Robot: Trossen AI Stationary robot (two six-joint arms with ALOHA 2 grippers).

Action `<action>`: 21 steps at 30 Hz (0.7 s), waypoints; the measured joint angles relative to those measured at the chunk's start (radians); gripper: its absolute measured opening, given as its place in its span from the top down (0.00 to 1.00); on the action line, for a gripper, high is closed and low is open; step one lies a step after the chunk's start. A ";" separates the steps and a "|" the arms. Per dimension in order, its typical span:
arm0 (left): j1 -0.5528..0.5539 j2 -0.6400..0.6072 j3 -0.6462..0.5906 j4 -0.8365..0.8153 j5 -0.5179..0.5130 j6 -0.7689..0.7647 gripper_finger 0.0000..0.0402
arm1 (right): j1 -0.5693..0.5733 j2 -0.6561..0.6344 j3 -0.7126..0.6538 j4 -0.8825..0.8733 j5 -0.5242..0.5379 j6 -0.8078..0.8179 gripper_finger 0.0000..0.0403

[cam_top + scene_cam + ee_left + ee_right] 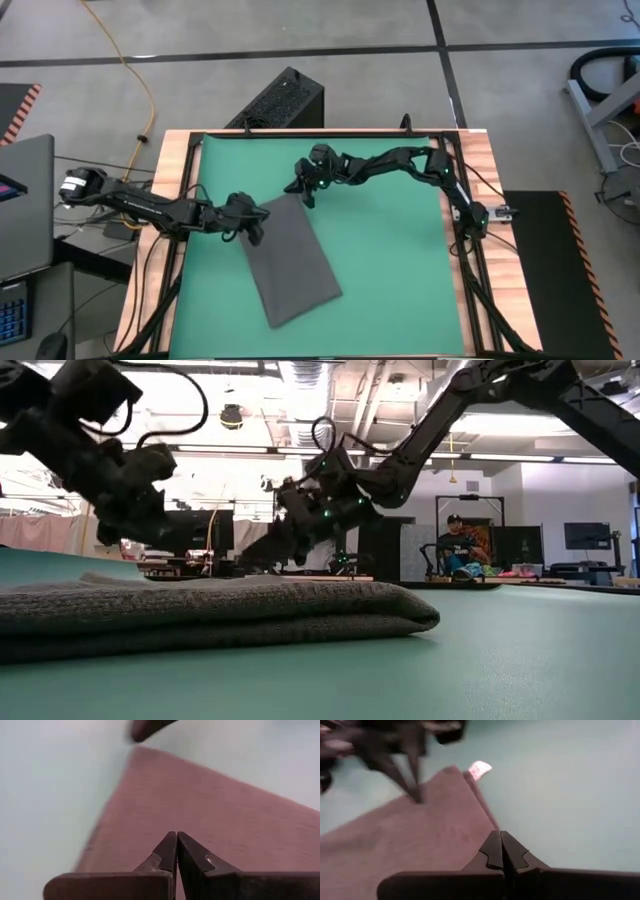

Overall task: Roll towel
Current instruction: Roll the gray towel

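The dark grey towel (290,262) lies flat on the green mat (390,270), doubled over, its two layers showing in the low view (300,610). Its small white tag (480,769) sticks out at a corner onto the mat. My left gripper (256,234) is shut, with its tips at the towel's far left edge (176,837). My right gripper (304,197) is also shut and hovers over the towel's far corner (501,836), clear of the cloth in the low view (262,552). My left gripper points slantwise down at the towel's far left edge (420,800) with shut fingers. Whether the tips touch the cloth, I cannot tell.
A black box (285,100) stands beyond the table's far edge and a laptop (25,205) sits off the left side. The wooden table rim (478,150) frames the mat. A person (455,545) sits in the room behind. Bare mat lies to the towel's right.
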 joint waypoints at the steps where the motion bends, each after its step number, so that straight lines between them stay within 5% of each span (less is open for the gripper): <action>1: 0.001 0.000 -0.009 0.003 -0.015 -0.009 1.00 | 0.000 -0.013 0.000 -0.002 -0.015 0.003 1.00; 11: -0.020 0.000 -0.051 0.086 -0.022 -0.060 1.00 | 0.072 -0.031 -0.009 -0.056 -0.062 -0.022 1.00; 21: -0.021 0.000 -0.050 0.046 -0.031 -0.059 1.00 | 0.046 -0.035 -0.169 0.015 0.030 -0.036 1.00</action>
